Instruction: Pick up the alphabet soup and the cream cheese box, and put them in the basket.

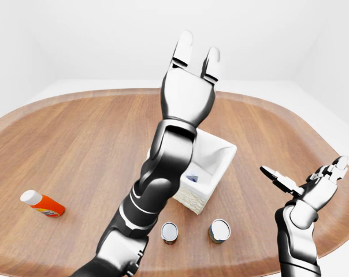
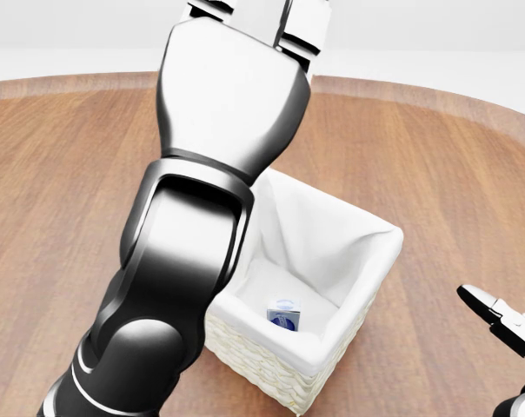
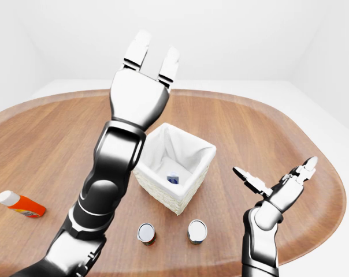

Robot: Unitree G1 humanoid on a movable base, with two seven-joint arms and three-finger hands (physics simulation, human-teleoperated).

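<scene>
**Now: left arm lifted clear above the basket, one item inside**

Presently I have the left robot hand (image 3: 144, 63) raised high over the white cloth-lined wicker basket (image 3: 202, 151), fingers spread apart and carrying nothing. A small blue-and-white box (image 2: 284, 318), which I take to be the cream cheese box, lies on the basket floor. The right robot hand (image 1: 306, 184) hangs at the right of the left-eye view, fingers splayed and empty, well apart from everything.

Two short metal cans (image 3: 146, 233) (image 3: 197, 231) stand upright on the brown wooden worktop (image 3: 59, 144), just below the basket in the right-eye view. I judge one of them to be the alphabet soup, though the labels are too small to tell which. For the next reach I would descend from above and centre the fingers on one can alone, since its neighbour and the basket wall stand near. An orange bottle with a white cap (image 1: 41, 203) lies on its side far left, out of the way.
</scene>
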